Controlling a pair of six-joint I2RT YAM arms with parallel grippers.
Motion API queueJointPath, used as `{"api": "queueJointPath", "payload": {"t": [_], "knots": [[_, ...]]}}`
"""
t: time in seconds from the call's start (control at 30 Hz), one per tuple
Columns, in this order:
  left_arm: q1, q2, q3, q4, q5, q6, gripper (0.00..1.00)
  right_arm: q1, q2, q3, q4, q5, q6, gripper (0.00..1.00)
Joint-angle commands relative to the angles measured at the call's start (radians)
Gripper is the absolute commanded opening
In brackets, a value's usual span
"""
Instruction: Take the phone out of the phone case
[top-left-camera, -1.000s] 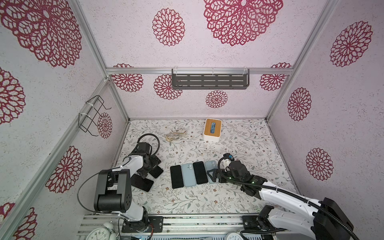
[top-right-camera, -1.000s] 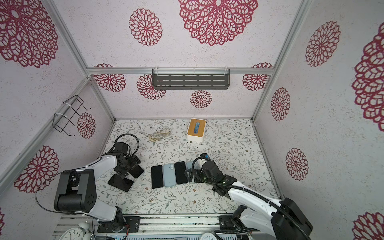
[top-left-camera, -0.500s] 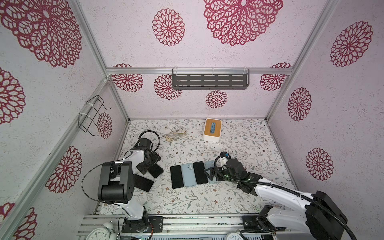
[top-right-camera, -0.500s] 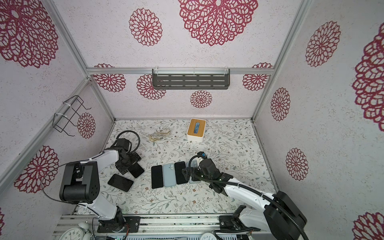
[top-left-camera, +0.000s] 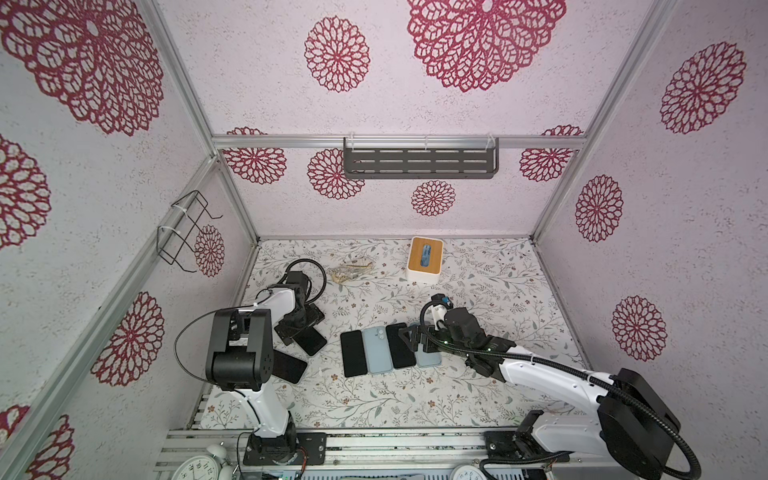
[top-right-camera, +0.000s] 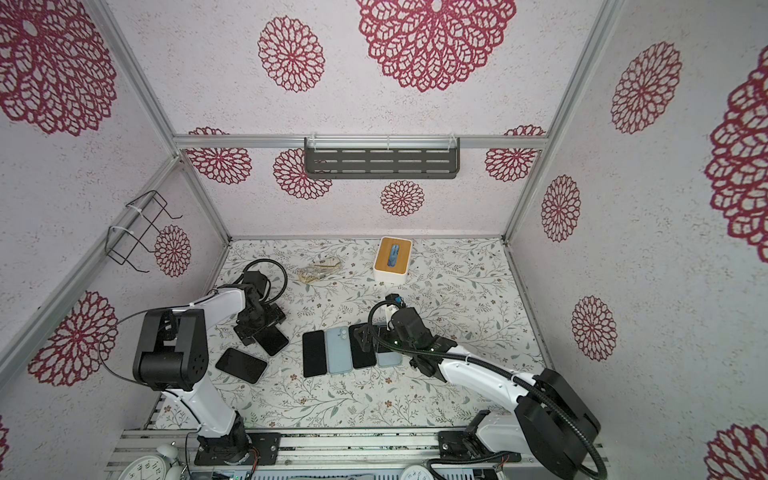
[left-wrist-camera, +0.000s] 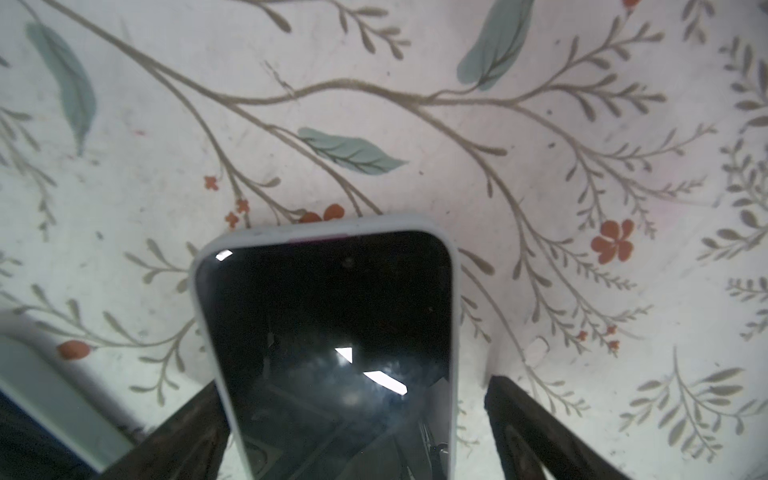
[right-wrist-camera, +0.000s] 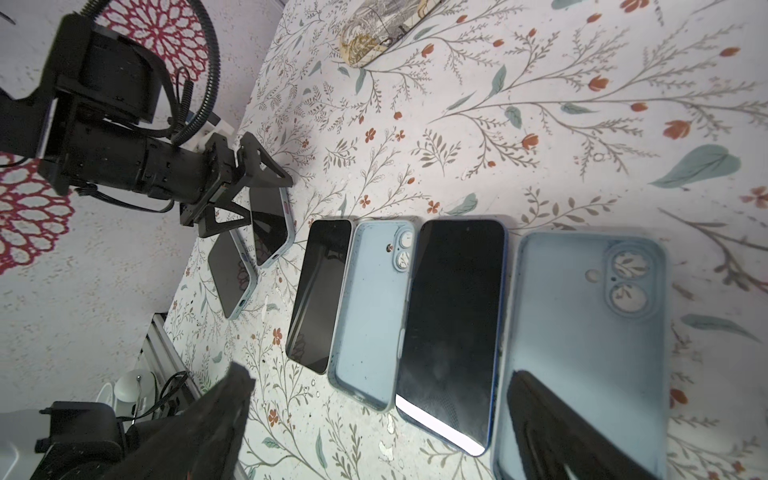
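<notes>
The left gripper (left-wrist-camera: 353, 382) stands spread wide with nothing clamped. Its two dark fingers (left-wrist-camera: 187, 428) straddle the black-screened phone (left-wrist-camera: 324, 332), which lies screen up on the table, seated in its pale soft case (left-wrist-camera: 456, 316). One finger sits close against the case's side and the other stands off with bare cloth between; whether either touches it I cannot tell. In both top views this cased phone (top-left-camera: 311, 343) lies angled at the left of the floral-print tabletop (top-left-camera: 478, 291), with the gripper over its far end. Close beside it, nearer the front rail, lies a second dark phone in a pale case (top-right-camera: 241, 365), also screen up. The right gripper (right-wrist-camera: 376, 372) is likewise released and empty, well above a row of four things lying side by side at the table's middle. These are a bare black phone (right-wrist-camera: 320, 291), an empty light blue phone case (right-wrist-camera: 374, 311) with round camera cut-outs, a dark phone with a blue edge (right-wrist-camera: 453, 324), and a second empty light blue case (right-wrist-camera: 582, 332). One right finger (right-wrist-camera: 552, 424) hangs over that last case, and the other is over the blue-edged dark phone. Toward the back wall stand a white box with a wooden top (top-left-camera: 424, 259) and a beige patterned phone case (top-left-camera: 351, 272). A grey slotted shelf (top-left-camera: 419, 162) hangs on the back wall and a black wire rack (top-left-camera: 185, 232) on the left wall.
</notes>
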Motion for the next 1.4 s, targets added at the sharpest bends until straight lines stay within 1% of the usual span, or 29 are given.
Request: {"api": "queueJointPath", "payload": {"t": [0.0, 0.03, 0.1, 0.13, 0.2, 0.37, 0.47, 0.53, 0.6, 0.73, 0.87, 1.03, 1.17, 1.37], "knots": [[-0.012, 0.049, 0.016, -0.071, -0.019, 0.013, 0.96, 0.006, -0.002, 0.038, 0.029, -0.019, -0.027, 0.99], [-0.012, 0.053, 0.02, -0.076, -0.017, 0.013, 0.95, 0.006, -0.004, 0.042, 0.03, -0.02, -0.029, 0.99], [-0.01, 0.053, 0.022, -0.078, -0.009, 0.015, 0.89, 0.005, -0.005, 0.046, 0.028, -0.019, -0.031, 0.99], [-0.01, 0.053, 0.021, -0.08, -0.007, 0.016, 0.87, 0.006, -0.005, 0.048, 0.028, -0.02, -0.032, 0.99], [-0.009, 0.05, 0.017, -0.074, 0.001, 0.018, 0.8, 0.006, -0.004, 0.053, 0.03, -0.02, -0.033, 0.99], [-0.006, 0.042, 0.006, -0.062, 0.024, 0.02, 0.77, 0.006, 0.022, 0.065, 0.046, -0.031, -0.027, 0.99], [-0.004, 0.041, 0.003, -0.055, 0.039, 0.03, 0.73, 0.01, 0.055, 0.078, 0.081, -0.061, -0.01, 0.99], [-0.003, 0.036, -0.002, -0.044, 0.06, 0.039, 0.68, 0.019, 0.086, 0.094, 0.097, -0.078, -0.004, 0.99], [0.003, 0.032, -0.013, -0.027, 0.092, 0.049, 0.64, 0.037, 0.126, 0.12, 0.111, -0.095, 0.0, 0.99], [0.015, 0.013, -0.047, 0.016, 0.151, 0.059, 0.59, 0.074, 0.228, 0.175, 0.164, -0.146, 0.023, 0.99], [0.035, 0.005, -0.1, 0.089, 0.251, 0.067, 0.51, 0.104, 0.357, 0.252, 0.203, -0.185, 0.047, 0.99], [0.046, 0.003, -0.145, 0.147, 0.314, 0.074, 0.47, 0.13, 0.502, 0.336, 0.279, -0.23, 0.097, 0.96], [0.048, -0.019, -0.167, 0.175, 0.348, 0.076, 0.45, 0.149, 0.613, 0.424, 0.3, -0.264, 0.115, 0.94], [0.051, -0.054, -0.185, 0.189, 0.382, 0.083, 0.44, 0.163, 0.729, 0.522, 0.31, -0.257, 0.132, 0.89]]}}
